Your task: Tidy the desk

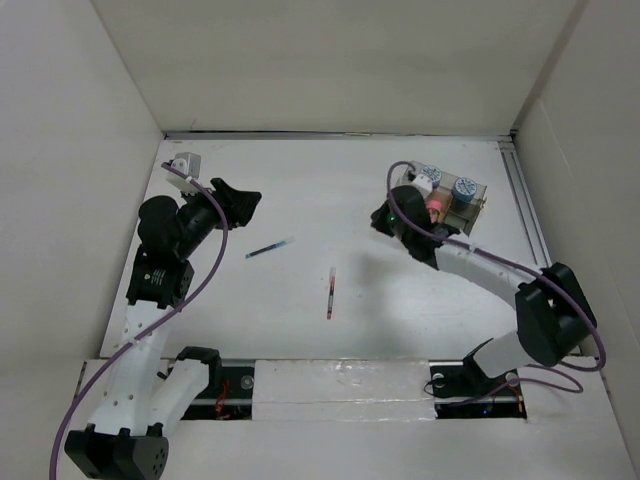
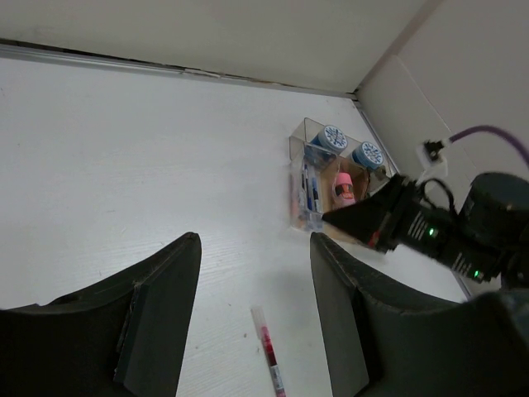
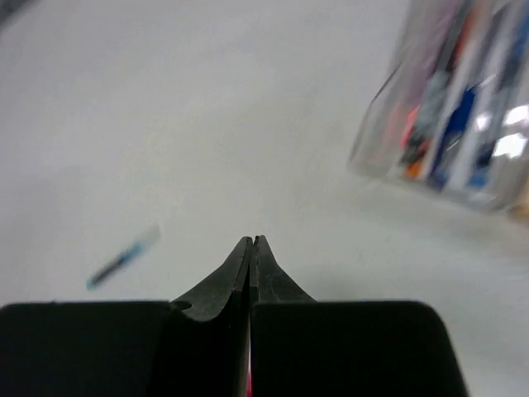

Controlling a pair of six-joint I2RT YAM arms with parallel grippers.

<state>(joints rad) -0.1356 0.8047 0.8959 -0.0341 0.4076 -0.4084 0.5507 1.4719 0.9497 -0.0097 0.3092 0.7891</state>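
Observation:
The desk (image 1: pixel 320 190) is a white tabletop walled by white panels. A blue pen (image 1: pixel 270 248) and a red pen (image 1: pixel 330 293) lie loose near its middle. My left gripper (image 1: pixel 243 200) hovers at the left, open and empty; in its wrist view (image 2: pixel 252 240) the red pen (image 2: pixel 269 351) lies on the desk below, between the fingers. My right gripper (image 1: pixel 399 195) is beside the clear organizer tray (image 1: pixel 455 200), its jaws pressed shut (image 3: pixel 250 240) with nothing at the tips. Its view shows the blue pen (image 3: pixel 124 258) blurred at the left.
The clear tray (image 2: pixel 318 178) at the back right holds pens, two blue-topped round items (image 1: pixel 465 187) and a pink item (image 1: pixel 436 208). A small white-grey cable mount sits on top of my left gripper. A metal rail (image 1: pixel 528 215) runs along the right edge.

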